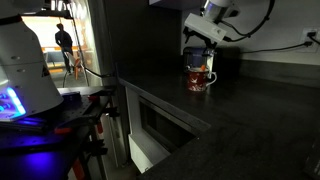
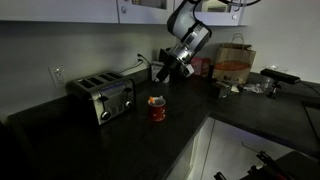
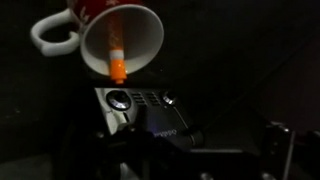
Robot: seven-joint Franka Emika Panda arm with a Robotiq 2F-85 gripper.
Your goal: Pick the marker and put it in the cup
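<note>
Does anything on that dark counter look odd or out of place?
Only one thing: an orange marker stands slanted inside the cup, where you'd expect a drink. The cup itself sits upright on the counter, and nothing looks spilled or broken.

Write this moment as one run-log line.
marker: inside cup | cup: upright on counter | claw: above cup, open
</note>
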